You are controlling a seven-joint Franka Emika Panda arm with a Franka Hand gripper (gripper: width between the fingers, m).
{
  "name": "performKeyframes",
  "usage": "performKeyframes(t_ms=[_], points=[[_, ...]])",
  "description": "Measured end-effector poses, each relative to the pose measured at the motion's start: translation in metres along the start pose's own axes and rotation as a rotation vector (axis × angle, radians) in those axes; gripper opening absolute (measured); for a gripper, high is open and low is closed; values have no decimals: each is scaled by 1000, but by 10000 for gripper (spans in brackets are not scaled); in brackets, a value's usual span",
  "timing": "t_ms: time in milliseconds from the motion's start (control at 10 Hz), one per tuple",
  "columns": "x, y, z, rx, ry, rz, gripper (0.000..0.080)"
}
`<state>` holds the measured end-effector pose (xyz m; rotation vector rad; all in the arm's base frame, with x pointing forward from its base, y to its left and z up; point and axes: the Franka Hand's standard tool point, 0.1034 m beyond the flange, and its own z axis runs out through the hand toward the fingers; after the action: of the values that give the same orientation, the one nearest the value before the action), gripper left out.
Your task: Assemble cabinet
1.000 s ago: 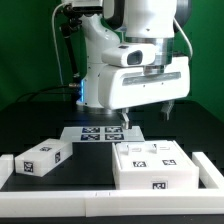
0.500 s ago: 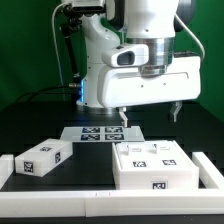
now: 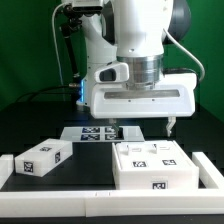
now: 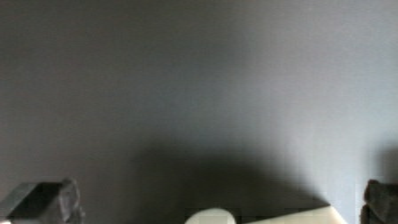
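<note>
In the wrist view, tool [image 4: 214, 198] spread wide, fingers [image 4: 45, 200] cut off.

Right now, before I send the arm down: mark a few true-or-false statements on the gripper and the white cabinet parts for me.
1. The gripper is open and holds nothing. True.
2. The cabinet body lies at the exterior view's left of the small white piece. False: it lies at that piece's right.
3. The small white piece rests on top of the cabinet body. False: the two lie apart on the table.
4. The marker board lies behind both parts in the exterior view. True.
</note>
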<state>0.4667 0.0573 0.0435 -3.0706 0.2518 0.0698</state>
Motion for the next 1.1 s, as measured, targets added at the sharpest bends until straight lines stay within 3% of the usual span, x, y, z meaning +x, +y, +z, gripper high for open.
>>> performKeyframes(t_ms=[400, 900, 1100], points=[[-1, -3, 1, -1, -1, -62, 797], [11, 15, 24, 2, 6, -123, 797], [18, 14, 30, 7, 8, -121, 797]])
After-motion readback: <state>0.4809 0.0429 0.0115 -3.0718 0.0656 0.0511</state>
